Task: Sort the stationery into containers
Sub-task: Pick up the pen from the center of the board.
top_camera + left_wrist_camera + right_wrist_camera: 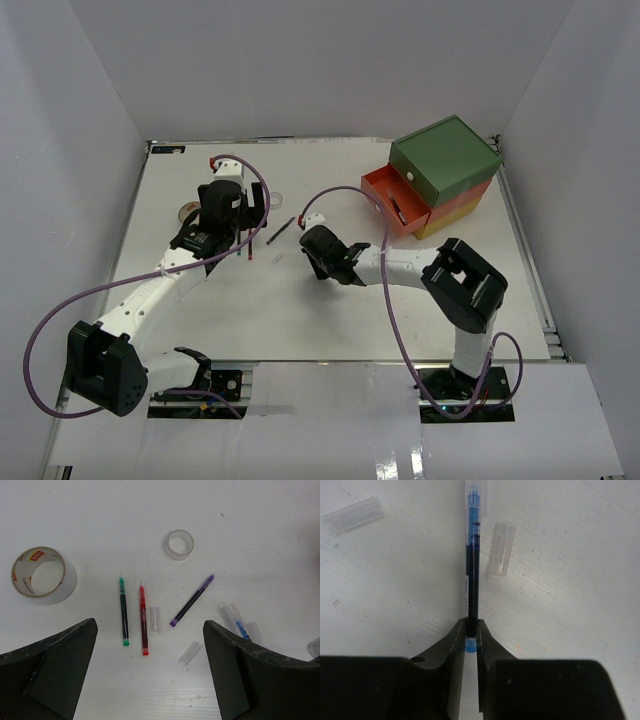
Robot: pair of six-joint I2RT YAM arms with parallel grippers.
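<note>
Right wrist: blue pen (472, 555) in right pincer (471, 628), tip cut off

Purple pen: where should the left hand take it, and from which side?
Purple pen: mid-barrel, from straight above, jaws turned across its slant. It lies flat and thin, with bare table both sides there; clear caps lie near its lower end.

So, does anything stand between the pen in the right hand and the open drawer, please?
Nothing visible does: the right hand is shut on the blue pen, and no object lies between it and the open orange drawer.
</note>
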